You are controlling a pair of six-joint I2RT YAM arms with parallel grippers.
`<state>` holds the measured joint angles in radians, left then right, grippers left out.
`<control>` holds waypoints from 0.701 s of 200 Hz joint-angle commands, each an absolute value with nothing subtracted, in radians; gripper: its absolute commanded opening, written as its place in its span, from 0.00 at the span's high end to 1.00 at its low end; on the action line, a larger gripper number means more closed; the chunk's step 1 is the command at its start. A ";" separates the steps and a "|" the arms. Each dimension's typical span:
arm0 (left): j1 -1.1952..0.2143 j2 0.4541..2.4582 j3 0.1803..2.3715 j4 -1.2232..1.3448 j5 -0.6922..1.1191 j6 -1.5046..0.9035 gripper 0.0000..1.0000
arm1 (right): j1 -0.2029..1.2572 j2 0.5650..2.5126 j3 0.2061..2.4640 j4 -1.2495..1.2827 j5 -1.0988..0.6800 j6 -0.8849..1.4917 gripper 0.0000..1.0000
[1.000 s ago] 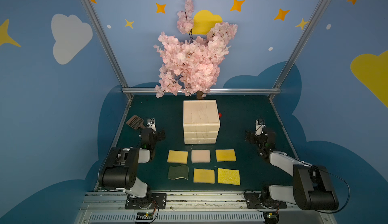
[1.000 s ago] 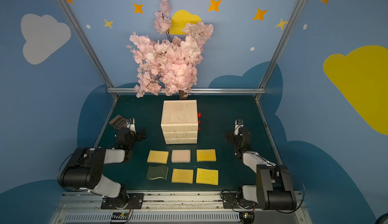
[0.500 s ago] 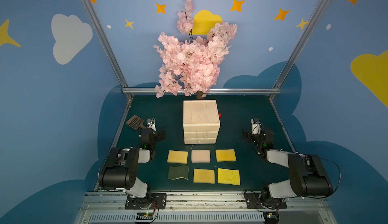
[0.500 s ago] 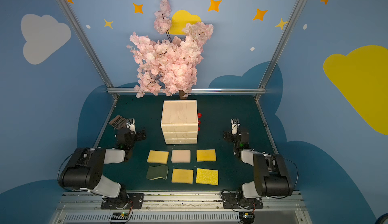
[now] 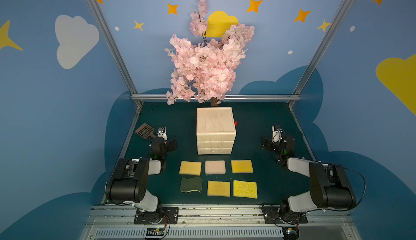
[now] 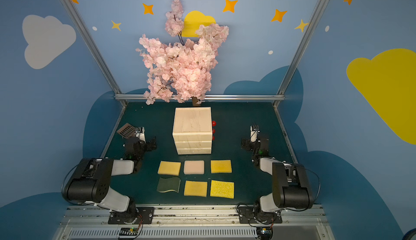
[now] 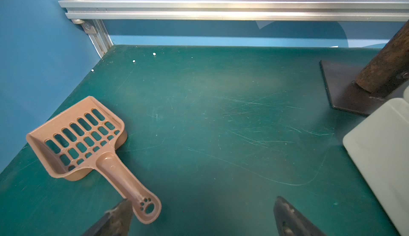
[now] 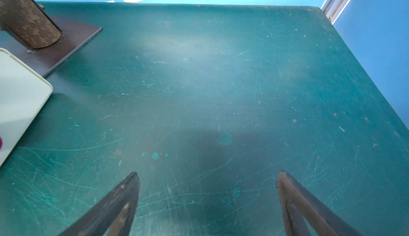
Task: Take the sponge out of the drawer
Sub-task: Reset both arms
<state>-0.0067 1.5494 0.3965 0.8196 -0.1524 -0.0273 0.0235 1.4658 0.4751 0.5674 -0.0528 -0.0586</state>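
While left hand (image 7: 202,201) and right hand (image 8: 208,174) gape empty, a brown scoop (image 7: 77,139) lies beside the left; six sponges (image 5: 215,167) front the shut cream drawer unit (image 5: 215,133).

We see a chest (image 5: 215,126) of 3 drawers in the middle of the table (image 5: 256,117), with a tree (image 5: 208,70) standing just behind it. Before the chest, 6 sponges (image 5: 215,167) lie in 2 rows of 3, each apart from its neighbours. A scoop (image 5: 143,130) lies at the table's left edge, well left of the chest.
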 commanded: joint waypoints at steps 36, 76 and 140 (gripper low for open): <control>-0.005 1.541 0.397 0.822 -0.142 -0.032 0.00 | 0.043 1.473 0.485 0.563 -0.013 -0.053 0.04; -0.007 1.539 0.397 0.821 -0.146 -0.031 0.00 | 0.047 1.472 0.484 0.566 -0.006 -0.054 0.04; -0.008 1.539 0.396 0.823 -0.148 -0.029 0.00 | 0.047 1.472 0.484 0.565 -0.007 -0.054 0.04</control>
<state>-0.0071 1.5494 0.3965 0.8196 -0.1528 -0.0269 0.0429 1.4658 0.4751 0.5648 -0.0158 -0.0574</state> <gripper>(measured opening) 0.996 0.957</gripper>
